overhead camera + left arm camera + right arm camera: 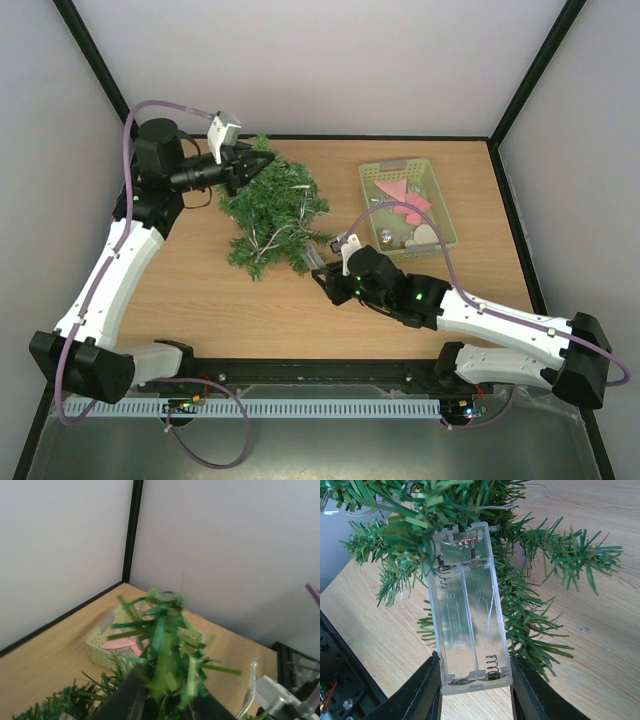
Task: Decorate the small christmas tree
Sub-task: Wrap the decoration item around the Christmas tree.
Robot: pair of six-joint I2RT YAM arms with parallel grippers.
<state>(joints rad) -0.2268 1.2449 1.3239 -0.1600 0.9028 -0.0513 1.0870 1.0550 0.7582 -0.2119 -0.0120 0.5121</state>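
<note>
Right wrist view is giving the only markings that can be read: plus and minus signs moulded into the two slots of a clear plastic battery case (470, 615). Coil springs are showing at its ends, and any finer lettering is too small to make out. The right end effector (475, 692) is holding this case by its near end. Its dark fingers (420, 695) are pressing on the two long sides, narrowed to the width of the case. The bristly branches of the small christmas tree (535, 580) are crowding around the far end of the case and touching it. A thin clear wire (535, 492) is trailing among the needles.

From the top external view, the tree is lying on its side on the wooden counter (200, 310), left of a pale green basket (372, 195), with a strip of bare wood between them. Its tip is pointing toward the far left and its wide bottom toward the near edge. The right end effector is sitting just beside the lowest branches, at their near right side. The left end effector (255, 163) is gripping the tree at the opposite end, closed narrowly on the tip.

Left wrist view is showing that tip sticking out from between the two fingers, blurred by closeness. The basket is lying beyond it, holding flat pink pieces.
</note>
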